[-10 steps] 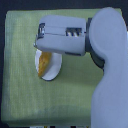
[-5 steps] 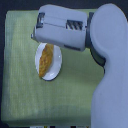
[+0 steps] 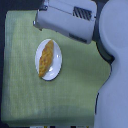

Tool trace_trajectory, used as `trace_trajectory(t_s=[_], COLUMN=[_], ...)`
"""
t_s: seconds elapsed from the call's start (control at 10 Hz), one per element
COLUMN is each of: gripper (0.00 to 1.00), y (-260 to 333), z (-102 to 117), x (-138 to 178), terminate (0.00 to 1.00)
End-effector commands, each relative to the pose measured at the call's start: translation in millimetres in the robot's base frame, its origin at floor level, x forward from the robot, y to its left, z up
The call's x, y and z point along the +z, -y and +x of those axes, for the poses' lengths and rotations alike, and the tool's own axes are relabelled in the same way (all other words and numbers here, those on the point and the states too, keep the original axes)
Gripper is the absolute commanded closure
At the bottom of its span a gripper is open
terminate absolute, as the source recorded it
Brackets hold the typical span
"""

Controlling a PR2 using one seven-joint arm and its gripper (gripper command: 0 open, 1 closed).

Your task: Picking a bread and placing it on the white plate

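In the exterior view, the elongated golden-brown bumpy bread (image 3: 46,58) lay diagonally on the round glossy white plate (image 3: 56,64), left of the frame's centre, on the pale green cloth-covered counter (image 3: 75,95). The grey-white boxy pincer (image 3: 40,22) sat at the upper centre, above the bread and apart from it; whether its jaws were spread could not be told.
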Motion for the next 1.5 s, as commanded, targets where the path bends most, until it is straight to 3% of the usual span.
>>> trace_trajectory(t_s=[0.0,0.4,0.8,1.1,1.4], gripper=[0.00,0.00,0.00,0.00,0.00], y=[63.2,202.7,287.8,331.1,339.4], z=[2.0,-18.8,-43.0,-56.4,-54.1], x=[20.3,20.1,30.4,31.3,28.7], terminate=[0.00,0.00,0.00,0.00,0.00])
